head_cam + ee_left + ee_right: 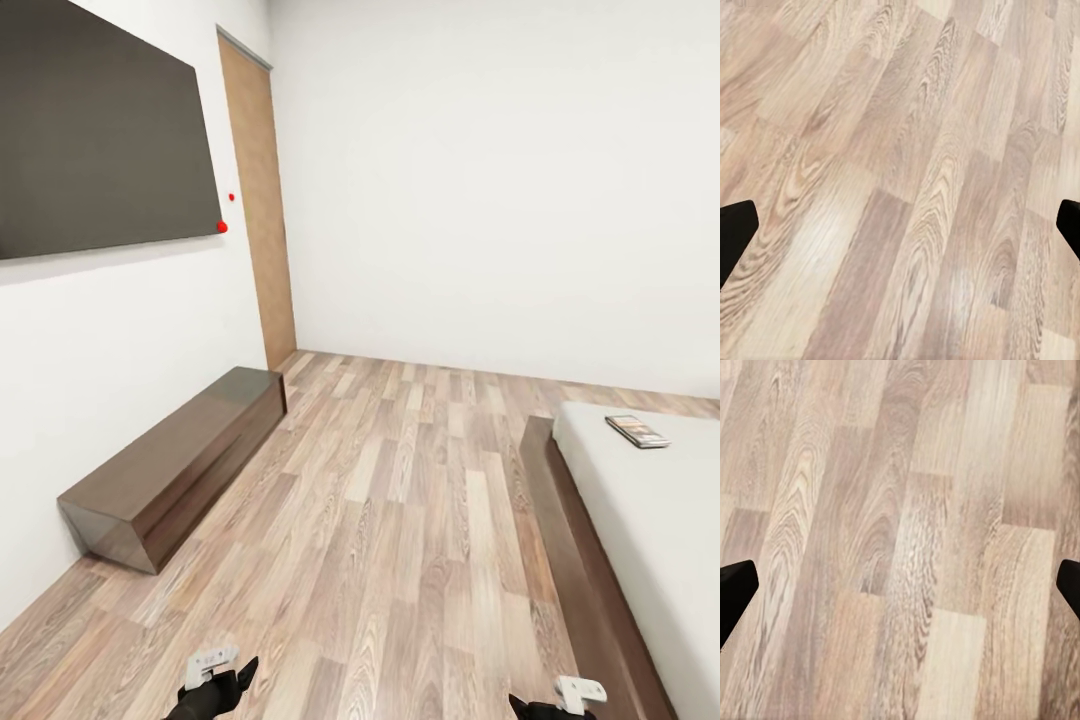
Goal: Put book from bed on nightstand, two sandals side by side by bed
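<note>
The book point(637, 431) lies on the bed point(640, 520), well ahead of the right gripper point(900, 585); both it and the left gripper point(900, 225) hang spread wide over bare floor point(400, 520)

The bed point(640, 520) stands on the wood-plank floor point(400, 520). The book point(637, 431) lies flat on its mattress. A long low cabinet point(175, 465) rests on the floor against the wall.
</note>
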